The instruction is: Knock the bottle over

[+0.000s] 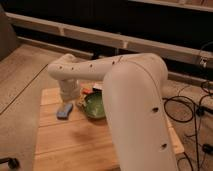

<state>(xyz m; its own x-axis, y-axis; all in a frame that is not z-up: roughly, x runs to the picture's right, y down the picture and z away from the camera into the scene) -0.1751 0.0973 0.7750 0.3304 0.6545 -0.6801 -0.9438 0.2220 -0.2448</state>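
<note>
I cannot make out the bottle; my white arm [125, 85] sweeps across the table's back and right side and covers that area. My gripper [76, 100] hangs at the end of the arm, over the back end of a blue sponge, left of a green bowl [96, 106]. A small orange-red item [86, 92] lies just behind the bowl, next to the gripper.
The wooden table [75, 142] stands on a concrete floor, with bare planks at the front. A dark wall with a pale ledge [100, 36] runs behind it. Black cables [192, 107] lie on the floor to the right. A caster [9, 162] shows at bottom left.
</note>
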